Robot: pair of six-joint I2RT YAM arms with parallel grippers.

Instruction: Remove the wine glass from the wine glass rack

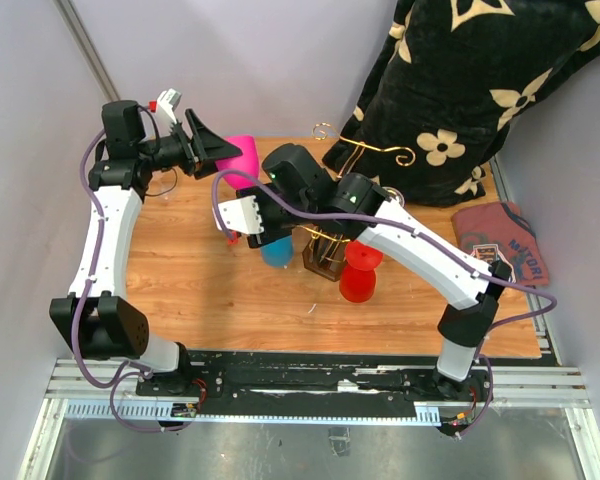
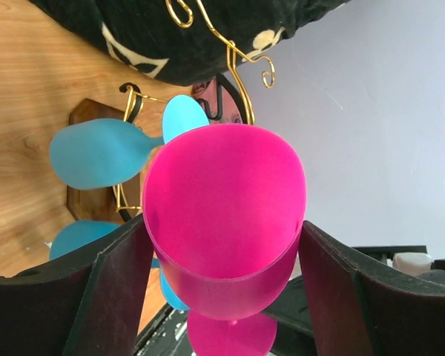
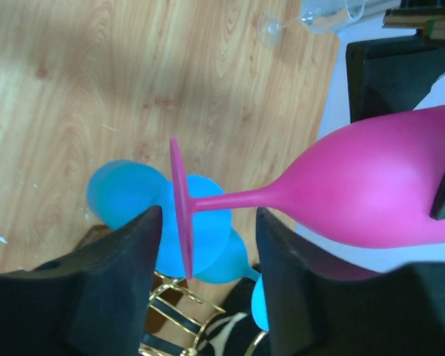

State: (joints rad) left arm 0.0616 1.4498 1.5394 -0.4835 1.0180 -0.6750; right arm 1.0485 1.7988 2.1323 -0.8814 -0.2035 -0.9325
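We find the wine glass clear of the wine glass rack, lying level in mid-air. The left gripper clamps its bowl (apparently bearing the weight), so the right gripper stands parted around the stem, gripping nothing.

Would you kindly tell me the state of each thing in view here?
wine glass rack: upright
pink wine glass: off the rack, held sideways by its bowl
left gripper: shut on pink wine glass
right gripper: open, foot between its fingers
blue wine glass: on the rack
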